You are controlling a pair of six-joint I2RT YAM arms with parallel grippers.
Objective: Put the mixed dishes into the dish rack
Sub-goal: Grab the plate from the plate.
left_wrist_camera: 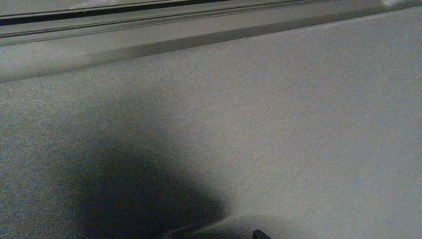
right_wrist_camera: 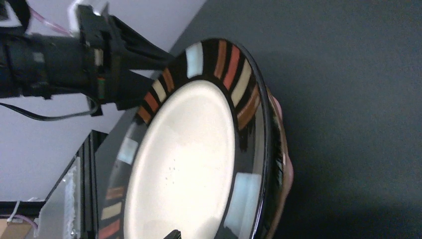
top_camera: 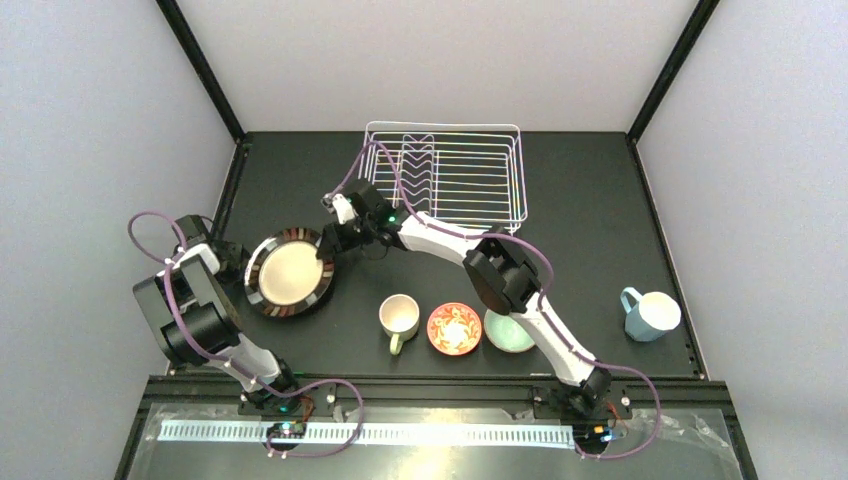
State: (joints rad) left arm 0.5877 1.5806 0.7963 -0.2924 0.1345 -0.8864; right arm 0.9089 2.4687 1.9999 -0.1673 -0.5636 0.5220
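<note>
Striped plate: the cream plate with dark striped rim fills the right wrist view. It lies flat at the left of the table, topping a stack.
Beneath it: a pink dotted scalloped plate peeks out under the rim. Stacking leaves little edge to get under.
Right gripper: the right gripper reaches across to the stack's far-right rim, probably to take the top plate. I cannot tell whether its jaws are spread or pinching the rim.
Left gripper: the left gripper has its jaws spread and holds nothing. It sits just beside the stack's left rim, likely to brace it.
Dish rack: the dish rack stands at the far middle with nothing in it.
Near row: the cream mug, red-orange bowl and mint bowl wait side by side, the last partly under the right arm.
Blue mug: the blue mug stands alone at the right.
</note>
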